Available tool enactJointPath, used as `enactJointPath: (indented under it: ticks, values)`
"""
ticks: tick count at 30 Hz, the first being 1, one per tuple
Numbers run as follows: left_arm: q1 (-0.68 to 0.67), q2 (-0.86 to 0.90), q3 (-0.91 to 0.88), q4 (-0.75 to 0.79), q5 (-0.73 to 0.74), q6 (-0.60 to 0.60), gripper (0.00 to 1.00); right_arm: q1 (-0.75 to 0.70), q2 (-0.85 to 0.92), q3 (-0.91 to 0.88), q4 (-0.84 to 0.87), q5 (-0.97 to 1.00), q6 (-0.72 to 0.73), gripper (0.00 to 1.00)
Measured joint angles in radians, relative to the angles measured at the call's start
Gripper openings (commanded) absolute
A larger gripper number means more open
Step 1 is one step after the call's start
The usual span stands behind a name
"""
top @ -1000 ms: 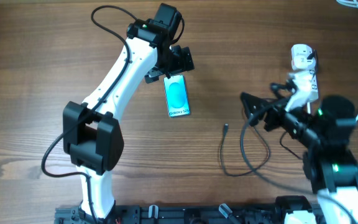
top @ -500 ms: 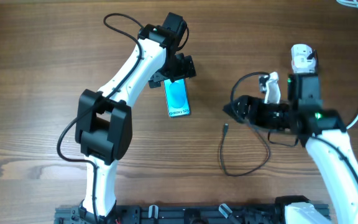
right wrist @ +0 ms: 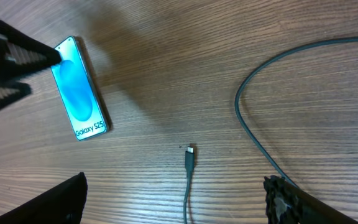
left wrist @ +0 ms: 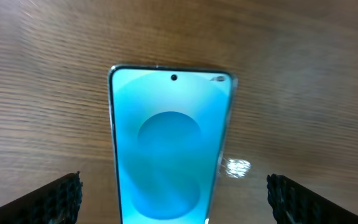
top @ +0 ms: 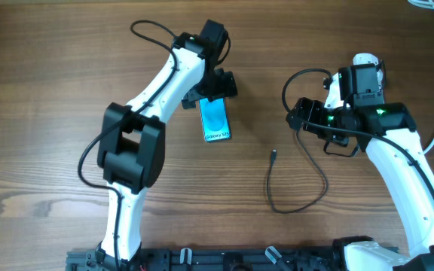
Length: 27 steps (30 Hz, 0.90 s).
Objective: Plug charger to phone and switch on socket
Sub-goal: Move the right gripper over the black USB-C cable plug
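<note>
Lying nearest, the charger (right wrist: 190, 157) curls loose on the table (top: 44, 90), its tip apart from the phone (top: 215, 119). Beyond, the left gripper (top: 211, 92) hangs over the phone's far end — jaws spread, empty. The right gripper (top: 301, 113), also spread and empty, hovers by the charger's far bend. Farthest, the socket (top: 365, 66) sits partly behind the right arm (top: 398, 154).

White arm links, black joints

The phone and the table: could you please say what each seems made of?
The phone: probably a glossy glass front, judging by the sheen on its cyan screen. The table: wood or wood-look laminate, fairly matte, with visible grain.
</note>
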Motion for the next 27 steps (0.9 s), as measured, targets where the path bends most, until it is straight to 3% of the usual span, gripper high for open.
enactJointPath:
  ticks: [27]
  values:
    - [-0.024,0.086,0.0,0.0,-0.045,0.0,1.0,0.0,0.006,0.0,0.035,0.0,0.011,0.98]
